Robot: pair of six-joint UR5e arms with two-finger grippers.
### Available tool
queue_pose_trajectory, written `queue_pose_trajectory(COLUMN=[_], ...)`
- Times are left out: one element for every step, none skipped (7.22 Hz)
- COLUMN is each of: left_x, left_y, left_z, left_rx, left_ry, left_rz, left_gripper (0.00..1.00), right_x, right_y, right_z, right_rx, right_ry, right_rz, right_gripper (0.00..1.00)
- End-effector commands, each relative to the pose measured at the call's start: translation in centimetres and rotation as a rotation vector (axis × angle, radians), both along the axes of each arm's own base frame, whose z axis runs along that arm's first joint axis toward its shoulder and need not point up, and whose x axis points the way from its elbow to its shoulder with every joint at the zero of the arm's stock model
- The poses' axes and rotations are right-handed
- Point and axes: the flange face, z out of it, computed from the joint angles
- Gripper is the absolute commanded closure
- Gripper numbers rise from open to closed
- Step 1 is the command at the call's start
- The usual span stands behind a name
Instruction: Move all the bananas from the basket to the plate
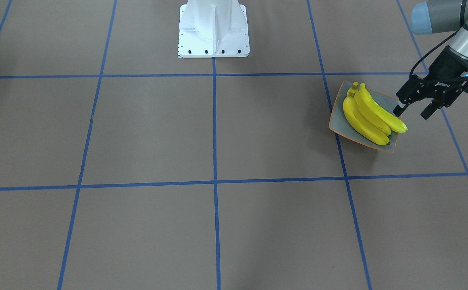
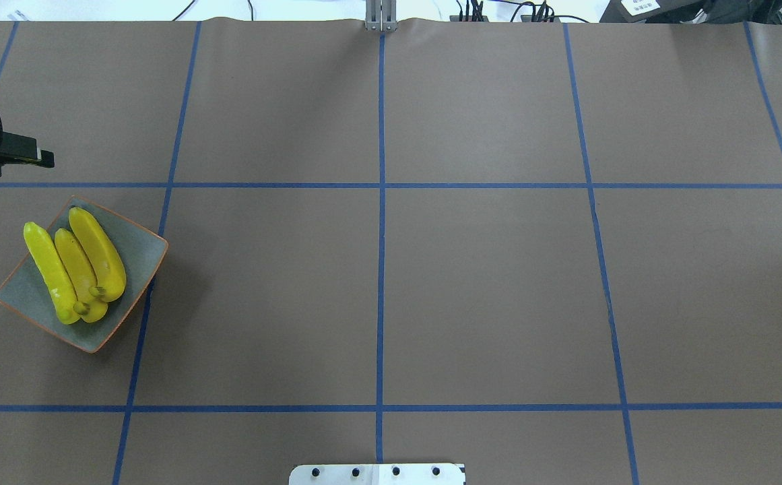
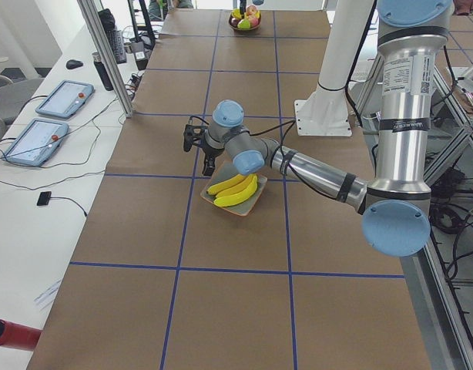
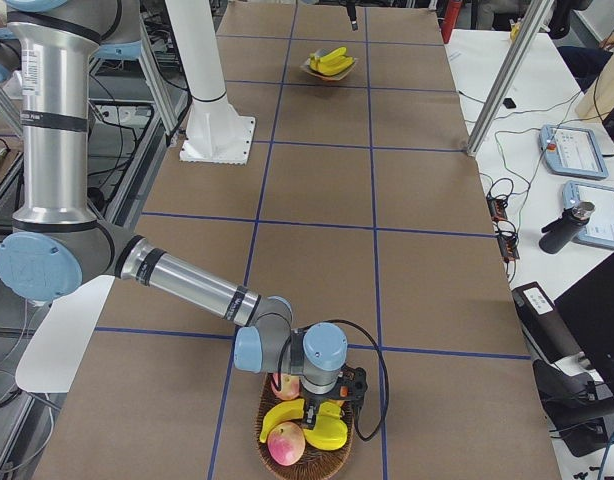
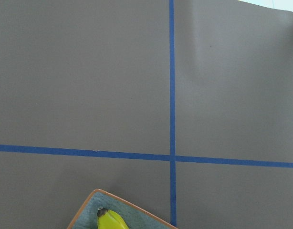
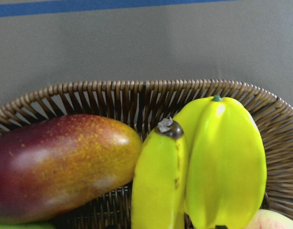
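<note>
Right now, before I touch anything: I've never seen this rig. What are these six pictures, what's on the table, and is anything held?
Two robot arms share a taped table. Four cameras are fixed: one facing the robot, one overhead, one at each table end; two ride the wrists. Three bananas lie on the plate. The left tool hangs open and empty beside it. The right tool is over the basket, where a fourth banana waits beside a mango. That tool holds nothing yet; whether it is closing, I cannot tell.
</note>
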Motion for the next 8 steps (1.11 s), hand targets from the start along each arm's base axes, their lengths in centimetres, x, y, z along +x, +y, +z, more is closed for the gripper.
queue_pose_trajectory(left_x=[-0.21,-0.21,-0.27,-0.31,-0.37,-0.36,-0.36,-0.37], left_y=[0.18,0.18,0.28,0.40,0.53,0.53,0.53,0.57], left_z=[-0.47,-0.49,-0.62,-0.79,-0.80,-0.78,-0.78,-0.88], left_rx=[0.006,0.007,0.007,0.011,0.010,0.009,0.009,0.011], left_ry=[0.005,0.006,0.007,0.010,0.011,0.010,0.010,0.012], left_rz=[-0.002,-0.002,-0.003,-0.002,-0.001,-0.001,-0.001,0.001], left_gripper=[0.01,0.01,0.01,0.01,0.01,0.01,0.01,0.01], right_x=[-0.42,-0.62,-0.66,-0.78,-0.83,-1.01,-1.06,-1.10], right_y=[0.11,0.08,0.32,0.34,0.39,0.45,0.44,0.47], right_z=[0.08,0.08,0.28,0.35,0.49,0.64,0.65,0.73], right_rx=[-0.005,-0.005,-0.008,-0.010,-0.010,-0.013,-0.012,-0.013], right_ry=[-0.013,-0.013,-0.011,-0.011,-0.010,-0.008,-0.007,-0.004], right_rz=[-0.006,-0.011,-0.014,-0.017,-0.019,-0.024,-0.027,-0.030], right_gripper=[0.26,0.26,0.27,0.28,0.28,0.28,0.28,0.29])
